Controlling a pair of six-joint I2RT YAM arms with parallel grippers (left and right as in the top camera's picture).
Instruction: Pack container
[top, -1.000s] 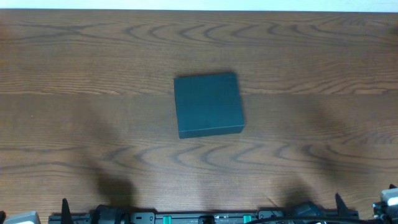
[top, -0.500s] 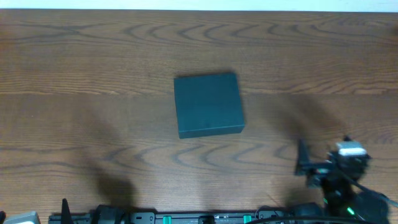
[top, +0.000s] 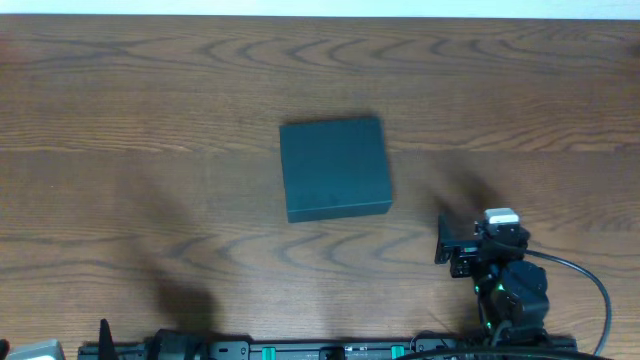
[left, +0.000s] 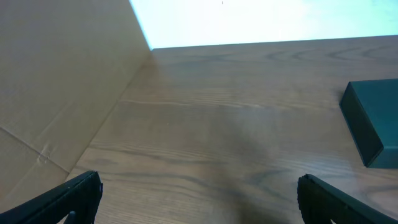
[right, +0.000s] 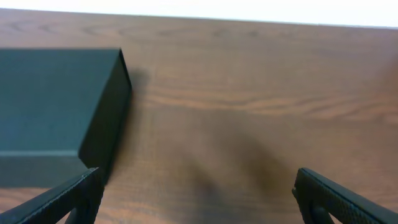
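The dark teal-green container (top: 334, 167) lies closed on the middle of the wooden table. My right gripper (top: 472, 234) is open and empty, low over the table to the container's front right and apart from it. In the right wrist view the container (right: 56, 99) fills the upper left, with the open fingers (right: 196, 199) at the bottom corners. My left gripper (left: 199, 199) is open and empty over bare wood. The container's corner (left: 376, 118) shows at the right edge of that view. In the overhead view only a left finger tip (top: 103, 335) shows, at the bottom edge.
A brown cardboard wall (left: 62, 81) stands at the table's left side in the left wrist view. The arm bases and cables (top: 330, 350) line the front edge. The table's far edge (top: 320, 14) meets a white surface.
My right arm has come up from the bottom right corner and moved left toward the container's front right. The container and the left arm have not moved.
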